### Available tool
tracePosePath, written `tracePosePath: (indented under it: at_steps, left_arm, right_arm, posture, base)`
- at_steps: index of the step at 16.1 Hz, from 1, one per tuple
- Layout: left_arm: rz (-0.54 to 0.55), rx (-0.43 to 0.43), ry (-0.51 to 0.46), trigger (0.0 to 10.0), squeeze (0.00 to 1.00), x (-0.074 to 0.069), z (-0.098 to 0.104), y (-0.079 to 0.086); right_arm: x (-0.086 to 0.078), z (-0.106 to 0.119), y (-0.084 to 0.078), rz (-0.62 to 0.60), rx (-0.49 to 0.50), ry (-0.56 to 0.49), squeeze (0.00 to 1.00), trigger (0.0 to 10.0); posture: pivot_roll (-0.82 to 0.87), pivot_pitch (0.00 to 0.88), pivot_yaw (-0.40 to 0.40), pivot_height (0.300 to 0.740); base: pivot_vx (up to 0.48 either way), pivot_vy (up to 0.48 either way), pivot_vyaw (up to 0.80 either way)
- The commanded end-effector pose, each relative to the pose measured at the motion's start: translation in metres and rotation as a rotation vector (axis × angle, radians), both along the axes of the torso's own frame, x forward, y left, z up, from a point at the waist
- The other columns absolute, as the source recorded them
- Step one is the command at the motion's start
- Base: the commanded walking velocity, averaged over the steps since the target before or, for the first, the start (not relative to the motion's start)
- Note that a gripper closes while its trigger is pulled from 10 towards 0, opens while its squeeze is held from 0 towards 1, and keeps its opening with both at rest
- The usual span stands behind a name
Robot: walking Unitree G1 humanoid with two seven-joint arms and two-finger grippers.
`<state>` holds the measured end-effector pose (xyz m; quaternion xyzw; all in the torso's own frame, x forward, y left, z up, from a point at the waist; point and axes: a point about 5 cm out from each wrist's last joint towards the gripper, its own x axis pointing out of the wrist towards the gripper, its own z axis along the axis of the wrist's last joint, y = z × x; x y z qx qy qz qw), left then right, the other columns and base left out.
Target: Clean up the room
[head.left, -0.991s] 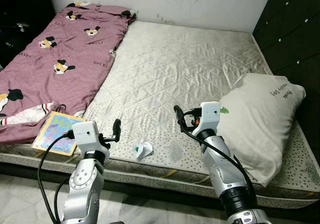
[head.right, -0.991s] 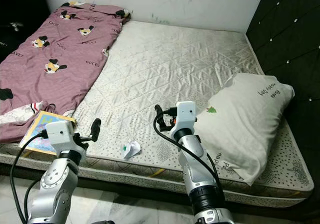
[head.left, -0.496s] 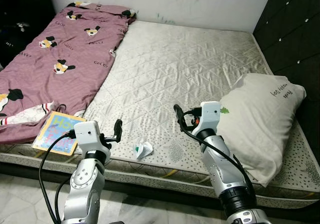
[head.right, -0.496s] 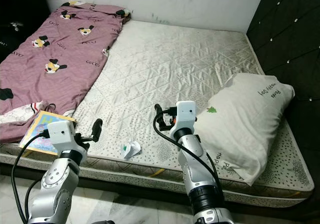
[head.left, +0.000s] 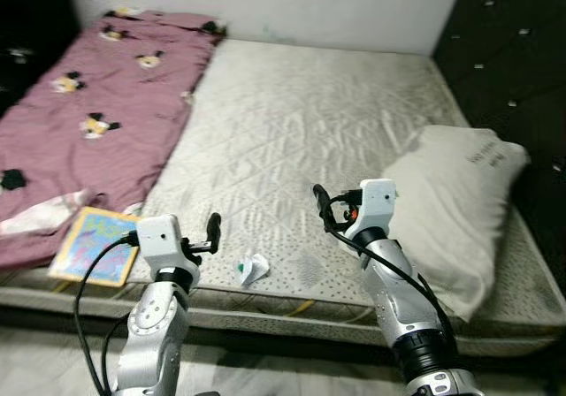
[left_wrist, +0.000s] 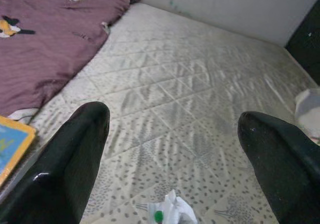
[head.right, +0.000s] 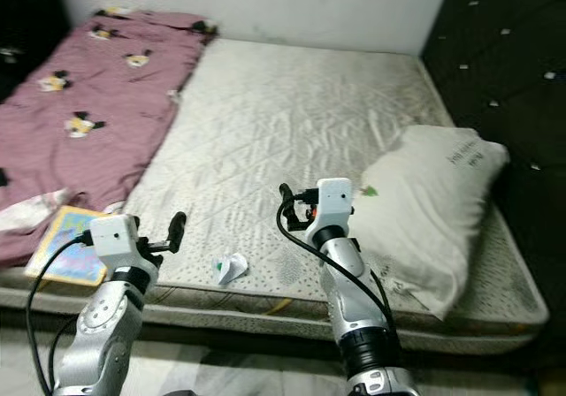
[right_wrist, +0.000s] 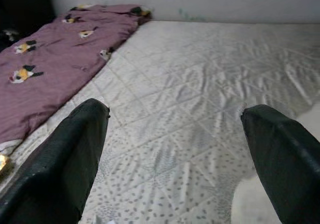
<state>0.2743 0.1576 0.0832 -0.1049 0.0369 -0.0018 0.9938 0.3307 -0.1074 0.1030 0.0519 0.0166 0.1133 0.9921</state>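
Observation:
A crumpled white wrapper (head.left: 253,268) with a green spot lies on the bare mattress (head.left: 318,113) near its front edge. My left gripper (head.left: 210,231) hovers open just left of it, and the wrapper (left_wrist: 170,211) sits low between its fingers (left_wrist: 75,159) in the left wrist view. A colourful children's book (head.left: 95,245) lies at the front left corner, partly on the mauve cartoon-print blanket (head.left: 80,122). My right gripper (head.left: 320,203) is open over the mattress beside the white pillow (head.left: 455,206), with nothing between its fingers (right_wrist: 75,159).
A white wall runs behind the bed. A dark padded panel (head.left: 513,51) stands along the right side. Pale tiled floor (head.left: 53,343) lies in front of the mattress edge.
The picture has shifted and blurred, so the camera has moved. Both arms hold nearly the same pose, and the wrapper, book and pillow lie where they were.

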Motion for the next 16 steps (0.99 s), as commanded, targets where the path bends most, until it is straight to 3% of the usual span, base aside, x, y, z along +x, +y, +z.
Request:
tracePosePath:
  at_steps: [1, 3, 16]
  left_arm:
    - [-0.009, -0.007, 0.003, 10.0, 0.00, 0.0000, 0.0005, -0.0014]
    - [-0.011, -0.006, 0.004, 10.0, 0.00, 0.0003, 0.0004, -0.0016]
    - [-0.014, -0.008, 0.001, 10.0, 0.00, 0.0024, 0.0006, -0.0044]
  right_arm:
    - [-0.0006, 0.0012, -0.0018, -0.004, 0.002, -0.002, 0.00, 10.0]
    - [0.0002, 0.0015, -0.0037, -0.009, -0.001, -0.002, 0.00, 10.0]
    - [0.0011, 0.0025, -0.0041, -0.012, 0.002, 0.003, 0.00, 10.0]
  posture:
    - [0.09, 0.103, -0.040, 0.740]
    - [0.09, 0.105, -0.037, 0.740]
    - [0.08, 0.104, -0.042, 0.740]
  base:
    - [0.000, 0.345, -0.47]
    - [0.000, 0.349, -0.46]
    - [0.000, 0.341, 0.00]
